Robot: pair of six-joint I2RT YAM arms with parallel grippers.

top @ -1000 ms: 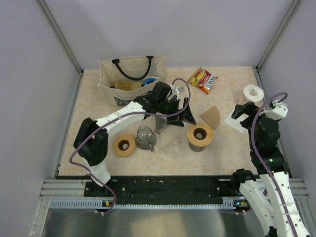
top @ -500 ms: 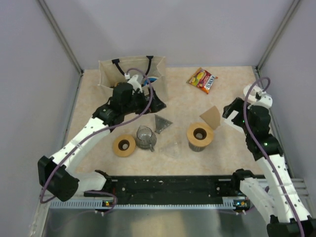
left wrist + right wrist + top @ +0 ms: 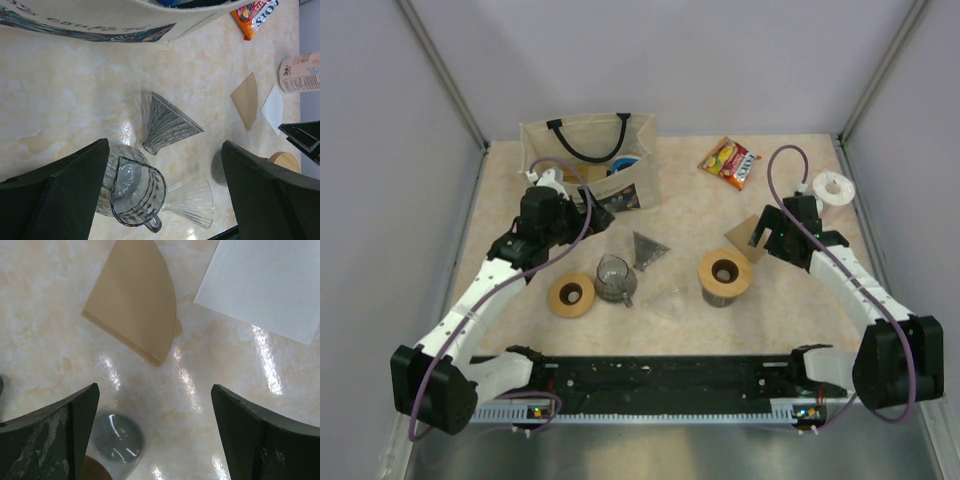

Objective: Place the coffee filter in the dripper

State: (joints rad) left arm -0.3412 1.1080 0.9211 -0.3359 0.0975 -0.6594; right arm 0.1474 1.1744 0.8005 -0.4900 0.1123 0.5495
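Right end effector: fingers apart, empty, hovering over the brown coffee filter. The filter lies flat on the worktop beside a white paper sheet. Dripper stands upright near the filter. Left end effector: fingers apart, empty, above the glass cup.

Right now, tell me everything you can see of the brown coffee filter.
The coffee filter is a flat, fan-shaped piece of tan paper with two straight edges, one curved edge and a thicker seam along one straight side. It lies flat on the pale marbled table, close beside the white sheet but not touching it. The right gripper is open just short of the filter, and nothing holds it.
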